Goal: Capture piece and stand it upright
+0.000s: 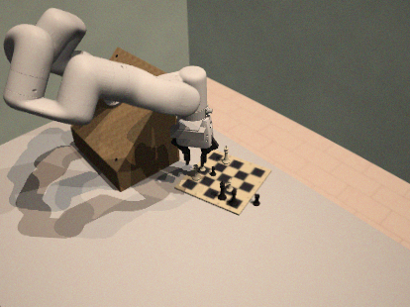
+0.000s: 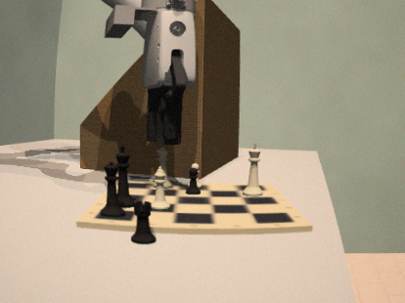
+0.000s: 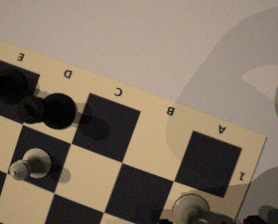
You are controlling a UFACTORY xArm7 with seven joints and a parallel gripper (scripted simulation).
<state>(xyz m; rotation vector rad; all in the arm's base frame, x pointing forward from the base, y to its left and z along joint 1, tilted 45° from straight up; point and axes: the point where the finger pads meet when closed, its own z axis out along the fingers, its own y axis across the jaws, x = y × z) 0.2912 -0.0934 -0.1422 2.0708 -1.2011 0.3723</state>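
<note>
A small chessboard lies on the table. My gripper hangs fingers-down over its near-left corner, just above a tall white piece that also shows at the bottom edge of the wrist view, by rank 1. The fingers stand partly apart and I see nothing between them. Two tall black pieces stand at the board's left end in the exterior view. A white piece, a black pawn and a white king stand on the board. A black rook stands upright on the table off the board.
A large wooden wedge block stands right behind the board and the gripper. The table's far edge drops to a tiled floor. The wrist view shows file letters A to E along the board's edge.
</note>
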